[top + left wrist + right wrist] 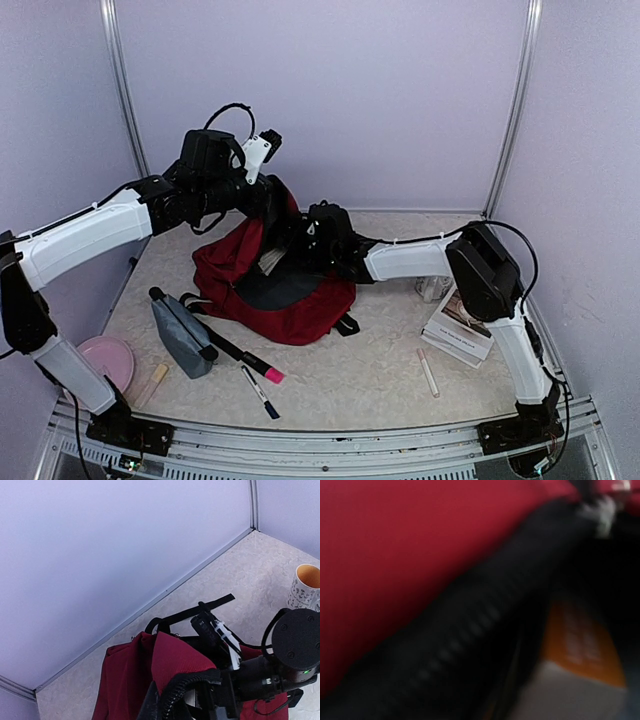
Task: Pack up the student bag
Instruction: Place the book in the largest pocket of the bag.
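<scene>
Fabric of the large dark red backpack (290, 300) may slip from our tightly closed left gripper (272, 205), collapsing onto our right gripper (303, 250), its opening unclear.

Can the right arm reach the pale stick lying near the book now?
Probably yes: the stick lies alone on the table, close to the right arm; its gripper only has to leave the bag first.

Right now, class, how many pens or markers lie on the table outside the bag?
4: a pink-capped marker in front of the bag, a blue-tipped pen beside it, a pale pen near the books, a pale stick by the pink plate. Others may be hidden.
</scene>
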Robot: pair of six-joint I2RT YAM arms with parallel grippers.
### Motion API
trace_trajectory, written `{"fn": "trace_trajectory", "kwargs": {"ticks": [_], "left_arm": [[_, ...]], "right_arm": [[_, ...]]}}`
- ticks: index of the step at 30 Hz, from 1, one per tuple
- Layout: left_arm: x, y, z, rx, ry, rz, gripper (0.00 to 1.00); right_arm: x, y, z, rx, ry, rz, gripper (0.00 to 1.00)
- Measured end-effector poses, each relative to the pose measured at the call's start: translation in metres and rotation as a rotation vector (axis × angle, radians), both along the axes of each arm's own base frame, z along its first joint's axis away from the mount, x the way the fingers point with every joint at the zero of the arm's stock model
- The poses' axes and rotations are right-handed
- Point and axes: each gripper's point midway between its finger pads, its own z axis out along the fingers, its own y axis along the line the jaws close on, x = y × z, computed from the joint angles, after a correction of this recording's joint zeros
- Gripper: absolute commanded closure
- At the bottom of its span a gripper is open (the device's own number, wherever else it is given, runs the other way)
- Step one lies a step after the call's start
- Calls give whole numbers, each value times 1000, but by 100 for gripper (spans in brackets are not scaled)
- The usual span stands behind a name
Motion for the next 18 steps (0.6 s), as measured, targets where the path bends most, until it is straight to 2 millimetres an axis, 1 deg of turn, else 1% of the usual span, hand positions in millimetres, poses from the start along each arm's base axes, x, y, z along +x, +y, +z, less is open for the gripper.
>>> {"fn": "trace_trajectory", "kwargs": {"ticks": [1, 4, 5, 7, 10, 12, 14, 16, 18], "left_arm": [[2, 2, 0, -7, -2, 5, 100], [5, 5, -8, -10, 7, 12, 100], [5, 5, -10, -8, 10, 12, 100], [5, 6, -17, -4, 21, 13, 100], [4, 6, -31, -3, 37, 15, 100], [3, 7, -44, -1, 59, 11, 100], [0, 6, -57, -5, 86, 5, 100], [-4, 5, -70, -14, 115, -5, 100], [-8, 4, -83, -25, 140, -12, 100]], "right_arm": [[-4, -1, -3, -18, 0, 23, 3], [-23, -11, -12, -153, -7, 112, 2], [-30, -14, -12, -201, -17, 145, 2], [-44, -23, 0, -281, -46, 207, 2], [-72, -44, 34, -369, -105, 271, 2], [-95, -67, 64, -431, -141, 296, 1], [-109, -88, 92, -478, -175, 293, 0], [-121, -114, 116, -542, -188, 270, 0], [-131, -145, 138, -626, -178, 216, 0]]}}
